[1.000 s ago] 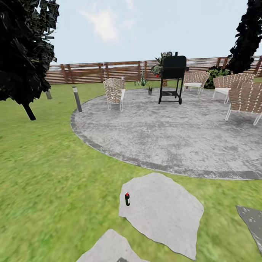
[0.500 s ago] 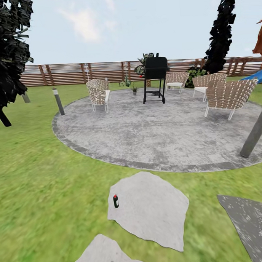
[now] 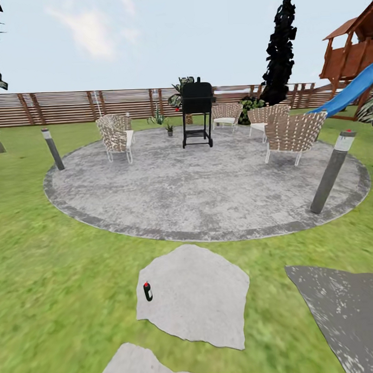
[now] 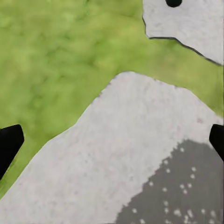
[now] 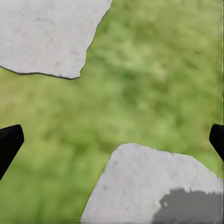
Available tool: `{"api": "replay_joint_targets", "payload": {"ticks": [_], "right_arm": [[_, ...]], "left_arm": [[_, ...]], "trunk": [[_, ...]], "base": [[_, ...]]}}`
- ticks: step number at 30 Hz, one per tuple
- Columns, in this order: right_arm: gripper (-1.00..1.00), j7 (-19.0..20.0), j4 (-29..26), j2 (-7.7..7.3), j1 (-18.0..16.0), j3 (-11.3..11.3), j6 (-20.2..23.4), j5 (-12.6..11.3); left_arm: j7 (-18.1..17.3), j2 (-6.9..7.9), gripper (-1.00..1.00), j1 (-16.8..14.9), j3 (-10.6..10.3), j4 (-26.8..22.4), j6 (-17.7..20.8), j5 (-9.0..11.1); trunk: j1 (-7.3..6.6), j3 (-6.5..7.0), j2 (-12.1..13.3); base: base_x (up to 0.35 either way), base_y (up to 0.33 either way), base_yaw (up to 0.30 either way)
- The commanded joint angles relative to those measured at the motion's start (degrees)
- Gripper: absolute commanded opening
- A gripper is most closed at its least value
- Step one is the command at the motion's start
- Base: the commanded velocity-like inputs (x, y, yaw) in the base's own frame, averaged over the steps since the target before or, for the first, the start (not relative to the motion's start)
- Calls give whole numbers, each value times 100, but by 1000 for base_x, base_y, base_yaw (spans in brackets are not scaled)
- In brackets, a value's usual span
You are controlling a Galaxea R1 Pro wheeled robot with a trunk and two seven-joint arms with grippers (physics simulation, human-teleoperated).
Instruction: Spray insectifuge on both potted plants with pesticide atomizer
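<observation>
The pesticide atomizer, a small dark bottle with a red cap, stands upright at the left edge of a pale stepping stone on the lawn, at about seven o'clock in the head view. Beyond it lies the round grey patio, with wicker chairs and a black grill at twelve o'clock. A small potted plant sits just left of the grill, before the slatted fence. A play tower with a blue slide stands at two o'clock. The left gripper hangs with its black fingertips spread wide over a stone, holding nothing; the right gripper is likewise spread wide and bare over grass and stone.
</observation>
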Motion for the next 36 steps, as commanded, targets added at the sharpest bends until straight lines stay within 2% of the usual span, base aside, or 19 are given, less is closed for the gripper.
{"api": "replay_joint_targets", "payload": {"ticks": [1,2,5,8,11,16,19,21,25,27,36], "right_arm": [[100,-4,5,3,-5,-11,-18,18],[100,-5,7,3,-5,-11,-18,17],[100,-5,6,4,-5,-11,-18,17],[100,-7,0,10,-5,-2,-19,22],[100,-8,-145,12,-23,4,-20,26],[100,-14,-941,4,-235,1,-14,29],[100,-16,-1505,0,-650,-1,33,26],[100,-16,-1616,0,-914,-2,91,25],[100,-17,-1694,-1,-1508,-5,450,21],[100,-17,-1704,-2,-1639,-12,609,19],[100,29,-1521,12,-1771,33,785,55]], "left_arm": [[14,-9,100,-199,-7,2,4,-4],[14,-13,100,-291,-15,1,24,-6],[9,-36,100,-911,-155,-3,350,-58],[9,-44,100,-1208,-260,-9,625,-95],[8,-39,100,-1339,-310,-35,745,-112],[4,-11,100,-1390,-342,-18,794,-119],[3,-13,100,-1397,-356,0,801,-130],[3,-21,100,-1398,-356,3,803,-139],[3,-31,100,-1399,-350,8,796,-188],[3,-35,100,-1396,-347,7,784,-203],[3,-34,100,-1364,-348,6,752,-294]], "trunk": [[-1,-6,-2],[-1,-6,-2],[-1,-6,-2],[-1,-6,-2],[-1,-6,-2],[-1,-6,-2],[-1,-6,-2],[-1,-6,-2],[-1,-6,-2],[-1,-6,-2],[-1,-6,-2]], "base": [[0,0,-221],[0,0,-185],[0,0,-73],[0,0,-21],[0,0,-7],[0,0,-2],[0,0,0],[0,0,0],[0,0,0],[0,0,0],[95,-30,0]]}}
